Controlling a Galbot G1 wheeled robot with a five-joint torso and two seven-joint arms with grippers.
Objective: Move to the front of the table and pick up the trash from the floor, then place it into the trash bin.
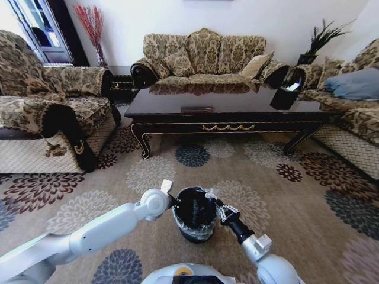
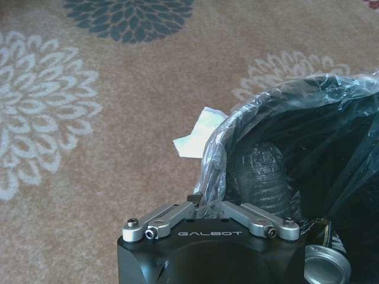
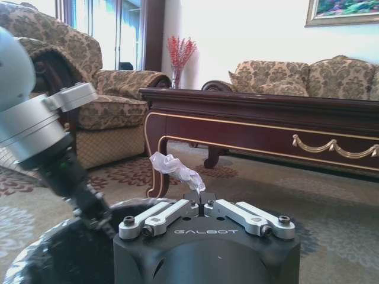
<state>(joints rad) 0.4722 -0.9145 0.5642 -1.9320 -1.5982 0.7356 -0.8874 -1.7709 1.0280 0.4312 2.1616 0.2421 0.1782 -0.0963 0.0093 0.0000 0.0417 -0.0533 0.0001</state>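
The trash bin, a black bucket with a clear liner, stands on the carpet just in front of me. My left gripper is at its left rim, pointing down. In the left wrist view that gripper is shut, with the liner rim at its tips. A white triangular paper shows just outside that rim; I cannot tell whether it is pinched. My right gripper is at the bin's right rim, shut on a crumpled strip of clear plastic. The table stands beyond.
Sofas ring the table: one on the left, one behind it, one on the right. A black box holder sits at the table's right end. A dark ribbed shape lies inside the bin. Patterned carpet spreads around it.
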